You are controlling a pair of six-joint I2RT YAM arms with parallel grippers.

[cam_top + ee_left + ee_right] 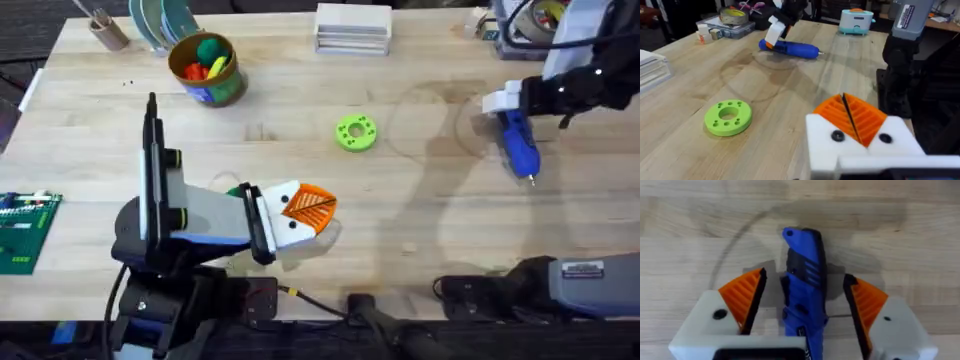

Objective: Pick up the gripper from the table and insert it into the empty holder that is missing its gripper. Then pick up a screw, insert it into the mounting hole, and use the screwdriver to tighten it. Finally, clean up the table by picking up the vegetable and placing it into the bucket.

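Observation:
The blue screwdriver (520, 145) lies on the table at the right, its metal bit pointing toward the front edge. My right gripper (505, 100) straddles its rear end, open, with an orange pad on each side of the blue body (805, 295) and a gap to both. The left wrist view shows the screwdriver (790, 48) flat on the wood. My left gripper (300, 210) hovers near the front left, orange pads (860, 117) pressed together, shut on nothing visible. The bucket (207, 68) stands at the back left with toys inside. A dark-green scrap (236, 189), possibly the vegetable, peeks from behind my left wrist. The loose gripper, holder, mounting hole and screw are out of view.
A lime-green disc with holes (355, 132) lies mid-table. A brown cup with sticks (105, 30) and a white stack (352, 28) sit along the back edge. A green circuit board (20, 230) lies at the left edge. Bare wood separates the disc from the screwdriver.

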